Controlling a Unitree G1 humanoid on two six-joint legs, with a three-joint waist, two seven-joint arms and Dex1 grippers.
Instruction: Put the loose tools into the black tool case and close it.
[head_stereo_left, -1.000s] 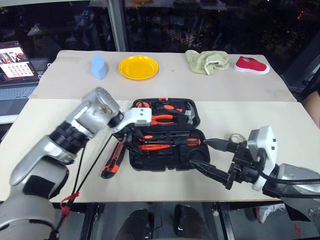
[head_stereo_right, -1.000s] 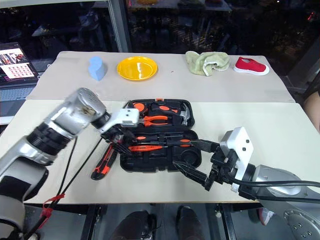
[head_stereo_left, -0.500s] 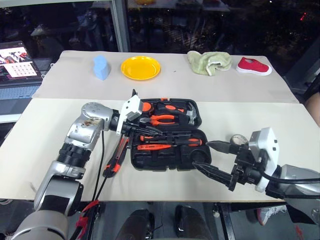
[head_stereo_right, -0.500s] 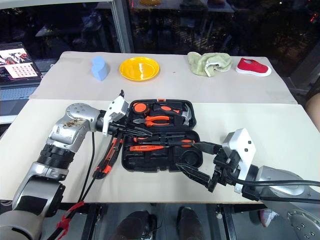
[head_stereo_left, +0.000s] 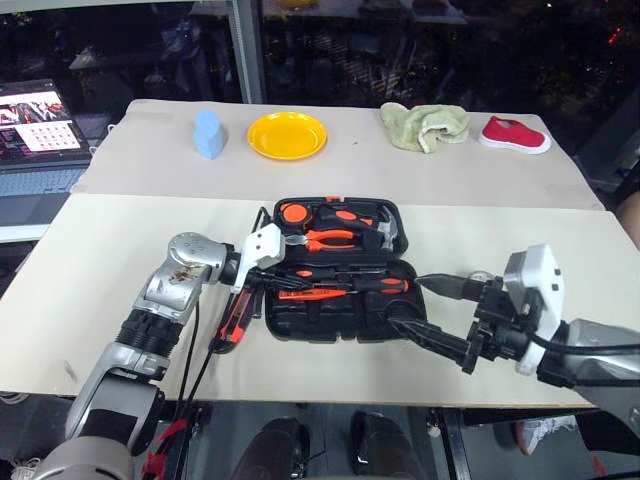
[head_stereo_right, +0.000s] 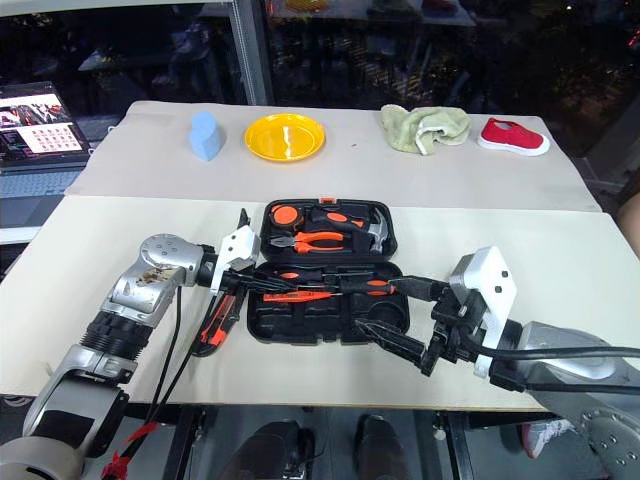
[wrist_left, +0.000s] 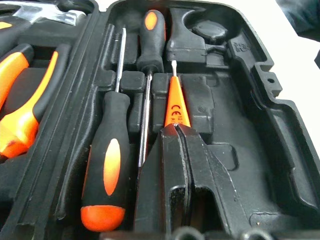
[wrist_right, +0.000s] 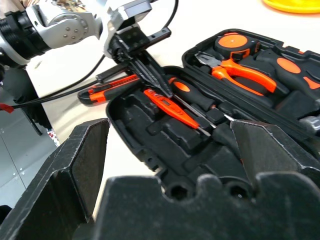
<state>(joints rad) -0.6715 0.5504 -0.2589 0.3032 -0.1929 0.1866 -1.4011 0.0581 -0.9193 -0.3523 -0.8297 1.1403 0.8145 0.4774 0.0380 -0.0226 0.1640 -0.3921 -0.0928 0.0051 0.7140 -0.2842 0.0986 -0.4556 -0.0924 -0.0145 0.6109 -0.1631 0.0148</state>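
Observation:
The black tool case (head_stereo_left: 335, 336) lies open mid-table. Its front half holds two orange-and-black screwdrivers (wrist_left: 107, 160) (wrist_left: 151, 35) and the slim red tester screwdriver (head_stereo_left: 310, 294). My left gripper (wrist_left: 176, 129) is shut and reaches in from the case's left. Its tips rest against the tester's handle end; I cannot tell whether they pinch it. The orange-black utility knife (head_stereo_left: 232, 320) lies on the table beside the case's left edge. My right gripper (head_stereo_left: 406, 303) hangs open at the case's front right corner, holding nothing. The grey tape roll (head_stereo_left: 480, 276) peeks out behind it.
The case's rear half holds orange pliers (head_stereo_left: 330, 238), a hammer and a tape measure. At the table's back stand a blue object (head_stereo_left: 209, 133), a yellow plate (head_stereo_left: 287, 135), a green cloth (head_stereo_left: 424, 124) and a red shoe (head_stereo_left: 514, 134). A laptop (head_stereo_left: 40, 120) sits at the far left.
My left arm has sunk toward the case, and its fingers have gone from open to shut at the tester's end. The right arm has kept still. The view has shifted slightly.

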